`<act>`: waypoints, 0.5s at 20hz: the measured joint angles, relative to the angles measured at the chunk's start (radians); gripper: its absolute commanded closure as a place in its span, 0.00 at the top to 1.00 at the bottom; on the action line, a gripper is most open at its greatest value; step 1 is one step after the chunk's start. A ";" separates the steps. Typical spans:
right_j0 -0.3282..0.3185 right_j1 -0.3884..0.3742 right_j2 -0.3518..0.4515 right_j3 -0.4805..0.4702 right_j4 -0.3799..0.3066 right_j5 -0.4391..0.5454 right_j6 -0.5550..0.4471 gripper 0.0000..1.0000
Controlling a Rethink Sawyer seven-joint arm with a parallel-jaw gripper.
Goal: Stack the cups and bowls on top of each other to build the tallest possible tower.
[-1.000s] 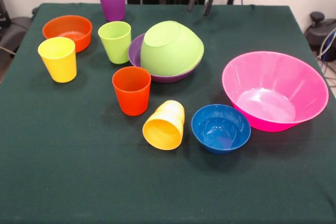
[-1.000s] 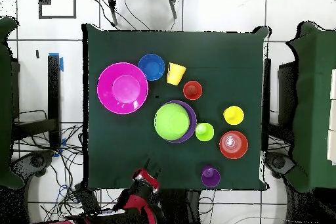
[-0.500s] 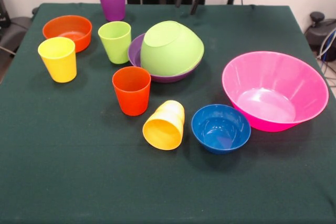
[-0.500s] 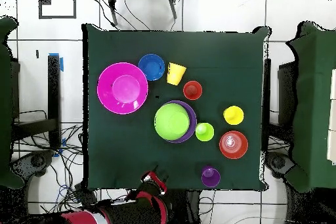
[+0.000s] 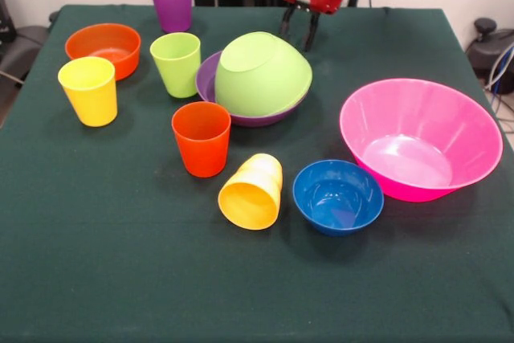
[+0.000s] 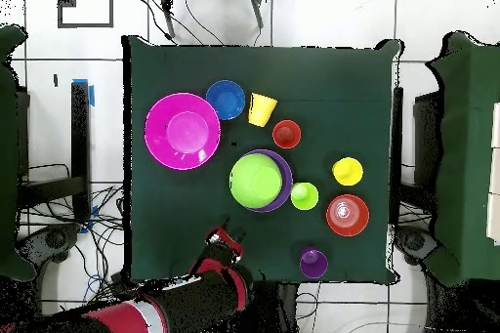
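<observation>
Pink bowl (image 5: 418, 138) stands right of the inverted green bowl (image 5: 261, 72), which rests in the purple bowl (image 5: 210, 78); cups (image 5: 201, 138) lie left, unstacked; gripper (image 5: 298, 26), fingers spread and empty, has advanced behind the green bowl, probably for a first pick.

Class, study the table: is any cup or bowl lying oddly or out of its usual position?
Two things. The yellow-orange cup lies tipped on its side beside the blue bowl. The lime green bowl sits upside down, tilted, in the purple bowl.
</observation>
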 measured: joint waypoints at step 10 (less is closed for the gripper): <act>-0.030 -0.075 0.020 -0.065 -0.012 0.143 0.000 1.00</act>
